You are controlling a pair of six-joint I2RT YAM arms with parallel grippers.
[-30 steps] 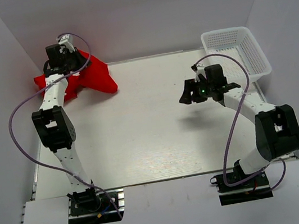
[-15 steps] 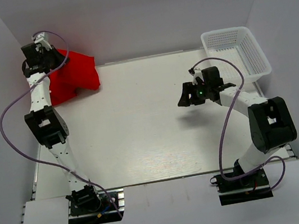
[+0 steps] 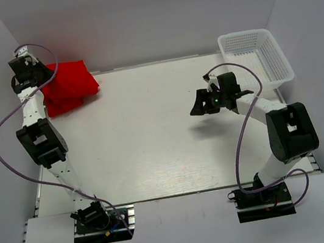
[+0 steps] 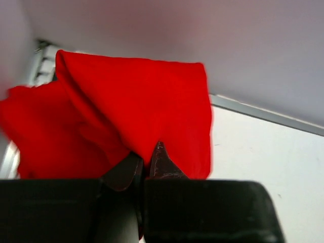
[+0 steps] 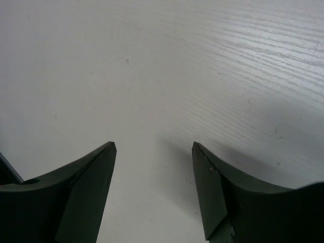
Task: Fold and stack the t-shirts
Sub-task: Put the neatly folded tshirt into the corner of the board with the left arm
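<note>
We grip red cloth on the left, right fingers empty.
The white wooden table (image 3: 153, 141) lies under the spread fingers of the right gripper (image 5: 154, 147). The bright red cloth t-shirt is bunched just beyond the left gripper (image 4: 147, 154), whose fingers are clamped on a fold. The white plastic mesh basket (image 3: 251, 33) stands well behind the right fingers.

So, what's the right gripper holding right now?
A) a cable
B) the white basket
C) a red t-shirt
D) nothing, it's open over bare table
D: the right gripper stands open with only bare table showing between its fingers; the red cloth is off at the far-left corner, pinched in the left gripper.
</note>
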